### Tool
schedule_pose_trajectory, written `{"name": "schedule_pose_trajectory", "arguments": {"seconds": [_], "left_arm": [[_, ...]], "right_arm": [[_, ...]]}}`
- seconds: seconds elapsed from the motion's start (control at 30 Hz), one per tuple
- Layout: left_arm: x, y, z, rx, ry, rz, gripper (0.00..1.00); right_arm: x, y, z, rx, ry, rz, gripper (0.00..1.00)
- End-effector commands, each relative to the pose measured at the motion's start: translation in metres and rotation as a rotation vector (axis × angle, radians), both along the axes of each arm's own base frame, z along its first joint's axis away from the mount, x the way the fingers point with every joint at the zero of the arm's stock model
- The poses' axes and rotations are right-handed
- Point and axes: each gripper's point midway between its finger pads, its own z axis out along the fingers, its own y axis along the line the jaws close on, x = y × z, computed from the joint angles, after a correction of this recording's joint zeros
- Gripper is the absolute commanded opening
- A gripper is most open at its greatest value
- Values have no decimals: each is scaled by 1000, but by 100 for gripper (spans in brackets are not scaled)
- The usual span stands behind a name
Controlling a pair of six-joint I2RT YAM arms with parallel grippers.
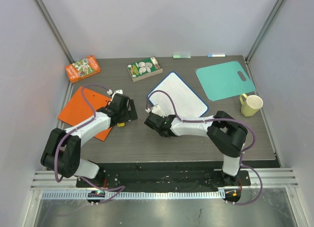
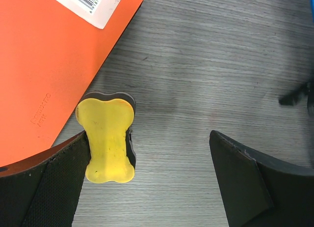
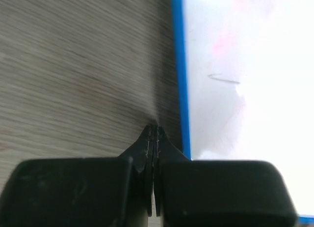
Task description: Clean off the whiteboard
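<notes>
Quick count: one whiteboard point(image 1: 177, 95), one orange board point(image 1: 81, 111), one teal cutting board point(image 1: 224, 79), one yellow mug point(image 1: 251, 105), an orange box point(image 1: 82, 68), a green box point(image 1: 144, 68) and one eraser point(image 2: 107, 138). Everything sat on a dark grey wood-grain table point(image 1: 132, 148) with pale walls around it. The whiteboard lay mid-table at an angle, glossy, with a thin blue frame and rounded corners. The right gripper point(image 3: 153, 131) was pinched fully together on nothing, just beside that blue edge. The left gripper point(image 2: 147, 148) gaped wide, with the bone-shaped yellow eraser against one finger.
</notes>
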Motion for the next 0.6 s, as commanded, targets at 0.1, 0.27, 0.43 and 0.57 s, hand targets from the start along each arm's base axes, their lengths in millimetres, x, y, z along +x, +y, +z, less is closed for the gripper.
{"name": "schedule_pose_trajectory", "arguments": {"seconds": [0.1,0.27,0.43,0.57], "left_arm": [[5,-2,10,-24,-37,-1,100],[4,-5,8,-45,-34,-4,100],[4,-7,6,-56,-33,-8,100],[3,-8,4,-61,-29,-13,100]], "right_arm": [[-25,-49,-1,-89,33,-129,1],[-32,-79,4,-154,-2,-224,1],[-35,-109,18,-220,-72,-307,1],[-34,-116,31,-196,-124,-347,1]]}}
